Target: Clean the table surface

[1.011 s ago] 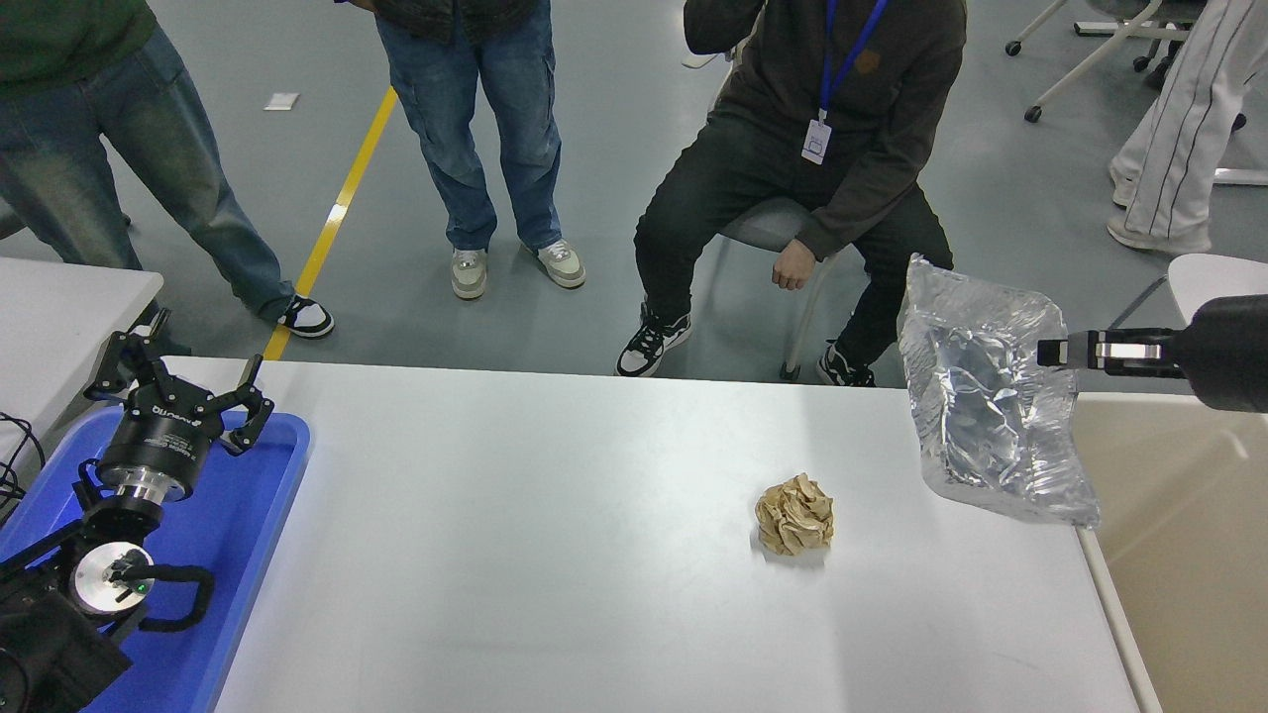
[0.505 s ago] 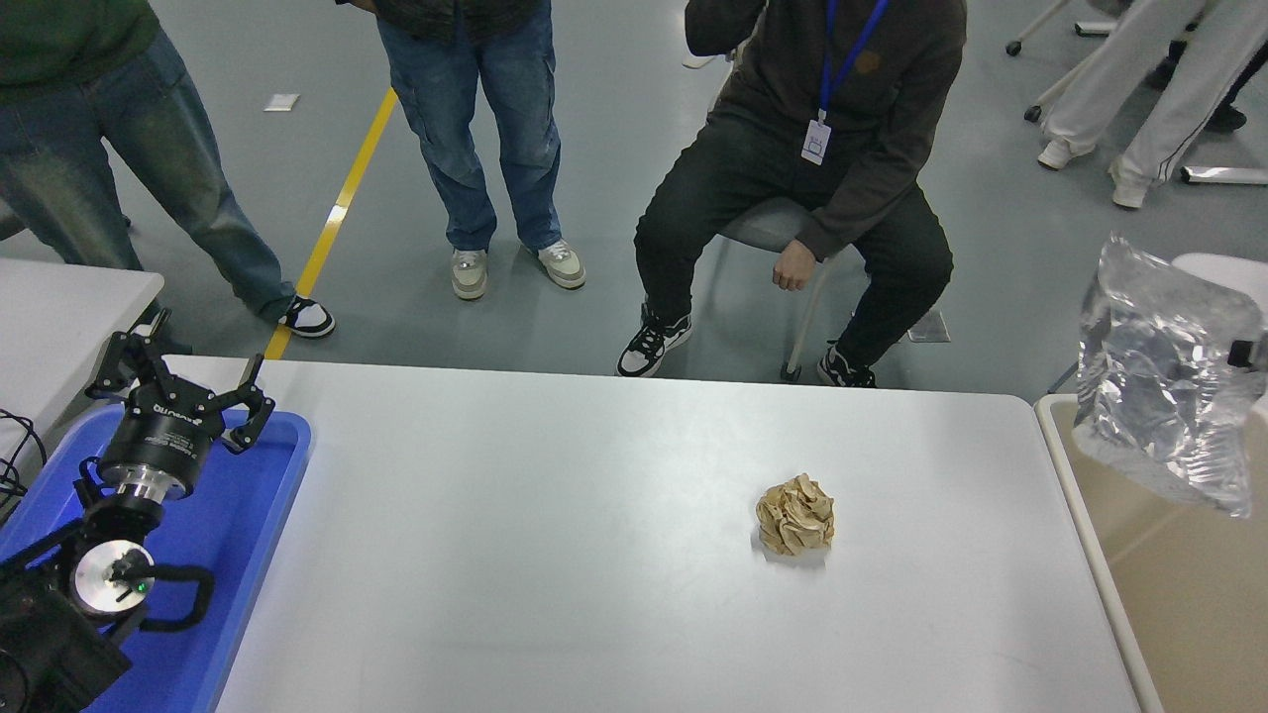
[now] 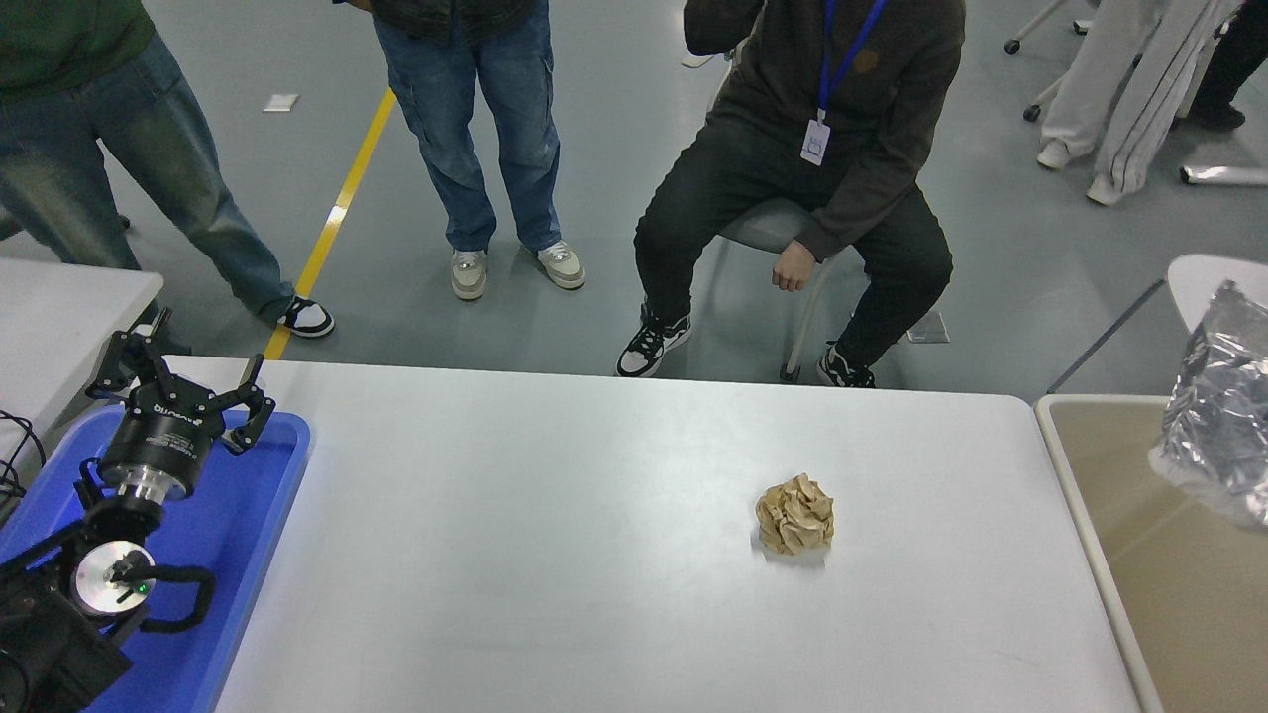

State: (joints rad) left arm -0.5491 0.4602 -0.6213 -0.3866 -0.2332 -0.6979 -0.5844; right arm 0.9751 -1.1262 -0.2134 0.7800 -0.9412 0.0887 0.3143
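Head view: the table (image 3: pixel 555 555) fills the middle, smooth, hard and wipeable, nothing to grab but the crumpled paper ball (image 3: pixel 794 514) on its right half, probably light and squashy, pinch it anywhere. Left gripper (image 3: pixel 188 396) sits parked over the blue tray (image 3: pixel 253 515), jaws apart; its lettering's too small to read. Right gripper isn't visible.

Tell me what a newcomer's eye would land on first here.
A crumpled brown paper ball sits alone on the white table, right of centre. A shiny clear bag hangs at the right edge over a beige bin. The left tool is parked open over a blue tray at the lower left.
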